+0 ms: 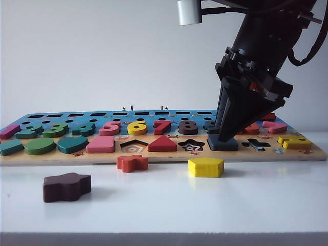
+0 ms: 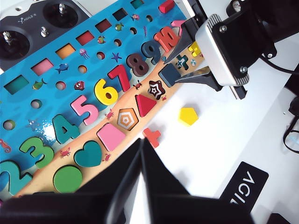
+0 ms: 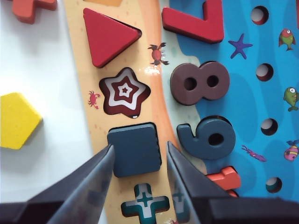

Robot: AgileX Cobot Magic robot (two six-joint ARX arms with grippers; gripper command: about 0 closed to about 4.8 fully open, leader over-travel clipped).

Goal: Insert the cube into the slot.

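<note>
The dark navy cube lies flat in the slot of the puzzle board, between the star recess and a cross recess. Of the slot only a thin dark rim shows around the cube. My right gripper points down over the cube with a finger on either side. One finger touches the cube's edge and a gap shows at the other, so it is open. In the left wrist view the same cube sits under that gripper. My left gripper hangs over the board's near edge, fingers together, holding nothing.
On the white table before the board lie a yellow pentagon block, a red cross piece and a dark brown wavy block. The pentagon recess is vacant. A remote controller sits beyond the board.
</note>
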